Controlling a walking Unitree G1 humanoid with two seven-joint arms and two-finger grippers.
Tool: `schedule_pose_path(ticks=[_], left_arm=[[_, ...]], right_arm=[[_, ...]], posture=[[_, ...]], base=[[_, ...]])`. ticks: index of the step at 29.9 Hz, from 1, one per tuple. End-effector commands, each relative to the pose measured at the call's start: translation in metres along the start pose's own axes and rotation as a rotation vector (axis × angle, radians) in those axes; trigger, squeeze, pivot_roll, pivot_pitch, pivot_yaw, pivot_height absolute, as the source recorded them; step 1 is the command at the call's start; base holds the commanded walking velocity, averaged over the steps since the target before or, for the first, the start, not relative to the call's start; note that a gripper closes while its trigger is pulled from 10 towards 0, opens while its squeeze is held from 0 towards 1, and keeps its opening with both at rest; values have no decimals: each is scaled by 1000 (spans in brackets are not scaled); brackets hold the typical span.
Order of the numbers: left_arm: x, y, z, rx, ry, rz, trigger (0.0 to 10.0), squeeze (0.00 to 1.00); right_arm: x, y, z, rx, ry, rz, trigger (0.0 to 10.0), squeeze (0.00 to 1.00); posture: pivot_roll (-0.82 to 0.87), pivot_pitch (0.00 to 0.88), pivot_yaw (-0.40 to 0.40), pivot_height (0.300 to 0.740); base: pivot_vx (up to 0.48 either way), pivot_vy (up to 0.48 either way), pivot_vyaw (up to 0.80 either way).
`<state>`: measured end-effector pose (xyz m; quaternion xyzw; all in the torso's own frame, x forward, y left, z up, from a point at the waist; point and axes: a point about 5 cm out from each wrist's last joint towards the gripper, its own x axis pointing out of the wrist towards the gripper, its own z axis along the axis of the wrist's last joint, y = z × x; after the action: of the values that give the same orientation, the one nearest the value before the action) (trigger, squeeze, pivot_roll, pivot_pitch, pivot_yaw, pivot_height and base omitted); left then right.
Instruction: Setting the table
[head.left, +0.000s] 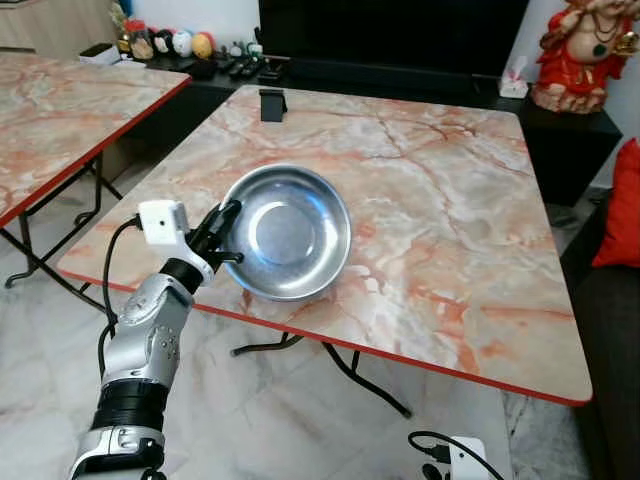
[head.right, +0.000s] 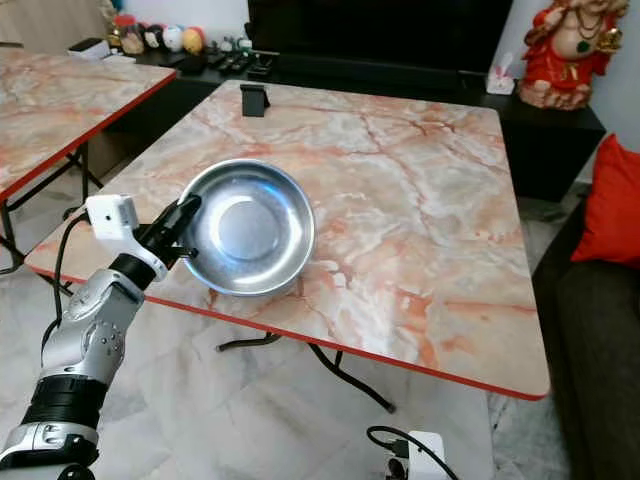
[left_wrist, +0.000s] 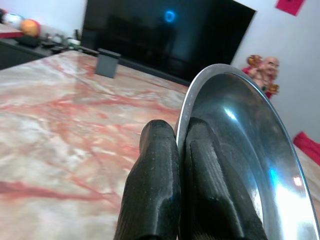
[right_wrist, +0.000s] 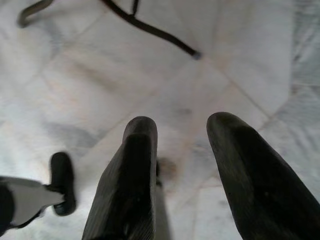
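Steel bowl (head.left: 287, 232), shiny, rim pinched by left pincer (head.left: 226, 228).

The left gripper (left_wrist: 181, 150) pinches the steel bowl's (left_wrist: 240, 145) rim above the marble table (left_wrist: 65, 125)

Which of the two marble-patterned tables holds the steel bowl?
The nearer red-edged marble-patterned table straight ahead, where the left pincer clamps the round steel bowl's rim; the other table stands off to the left.

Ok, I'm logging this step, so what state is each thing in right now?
Steel bowl: upright, empty, on the marble table near its front edge.
Left claw: shut on the bowl's rim.
Right claw: open, hanging over the floor.
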<state>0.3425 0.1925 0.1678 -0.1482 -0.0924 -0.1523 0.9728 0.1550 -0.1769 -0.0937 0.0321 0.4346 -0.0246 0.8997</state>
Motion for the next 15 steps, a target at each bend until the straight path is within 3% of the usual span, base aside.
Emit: schedule_pose_path(ticks=[1,15], left_arm=[[1,2,5,-4,-19,8,10000,0],[4,3,8,-24,-39,29,10000,0]], right_arm=[[0,0,-1,6,3,0,10000,0],[0,0,0,-6,3,3,10000,0]], posture=[[75,0,-22,740],[77,0,-23,740]], base=[[0,0,-775],[0,0,-775]])
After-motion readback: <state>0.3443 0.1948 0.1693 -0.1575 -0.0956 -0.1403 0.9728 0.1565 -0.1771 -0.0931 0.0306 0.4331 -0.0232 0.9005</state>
